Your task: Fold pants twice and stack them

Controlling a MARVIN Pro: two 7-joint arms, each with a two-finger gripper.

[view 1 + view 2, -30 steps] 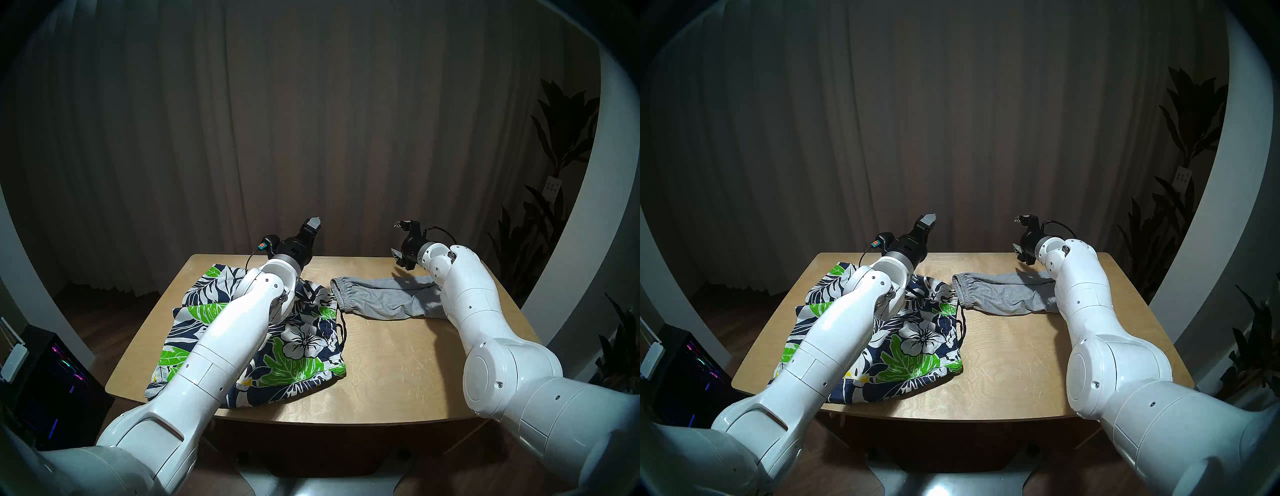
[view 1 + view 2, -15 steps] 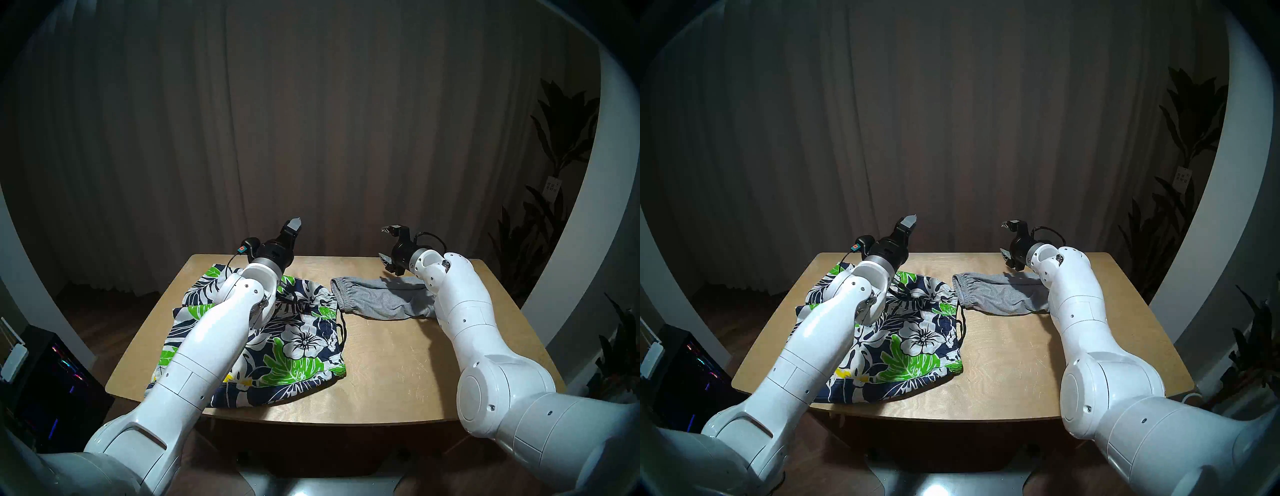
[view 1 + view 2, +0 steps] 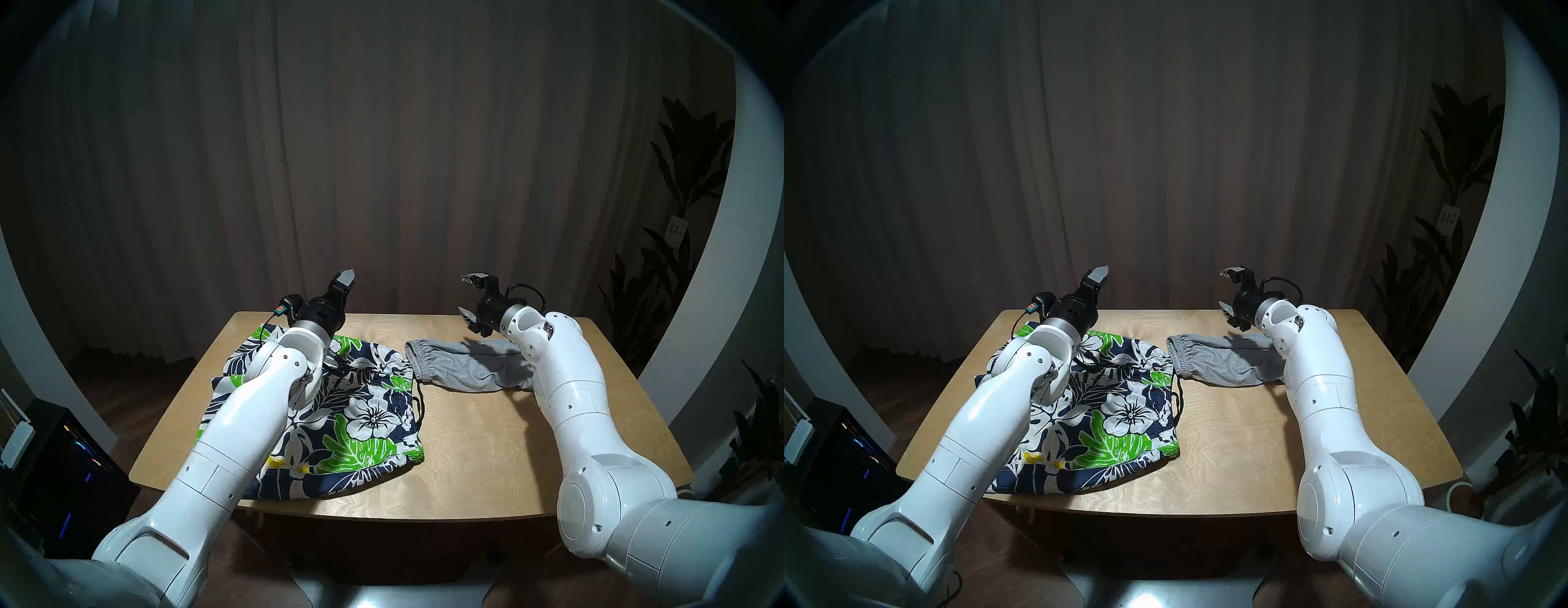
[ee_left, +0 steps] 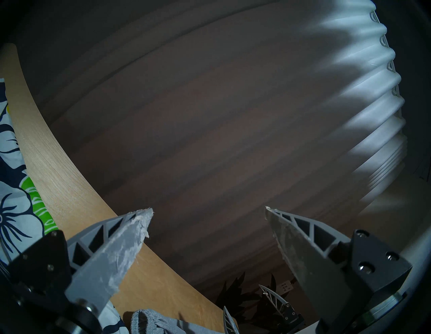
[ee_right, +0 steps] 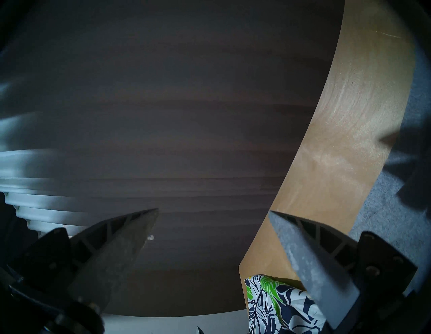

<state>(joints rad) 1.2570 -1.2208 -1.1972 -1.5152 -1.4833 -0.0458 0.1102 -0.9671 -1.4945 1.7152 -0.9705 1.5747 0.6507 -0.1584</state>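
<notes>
The left gripper [image 4: 208,211] is spread wide with nothing between its 2 fingers, held level above the far edge of the table [image 3: 466,446]. The right gripper [image 3: 470,297] is also wide open and empty, raised over the far right part of the table. Under the left arm lie the flowered shorts [image 3: 365,420], spread on the table's left half, their dark drawstring [image 3: 420,403] trailing off the right edge. Just beside them to the right lie the grey shorts [image 3: 462,367], flat near the far edge, partly hidden by the right arm.
</notes>
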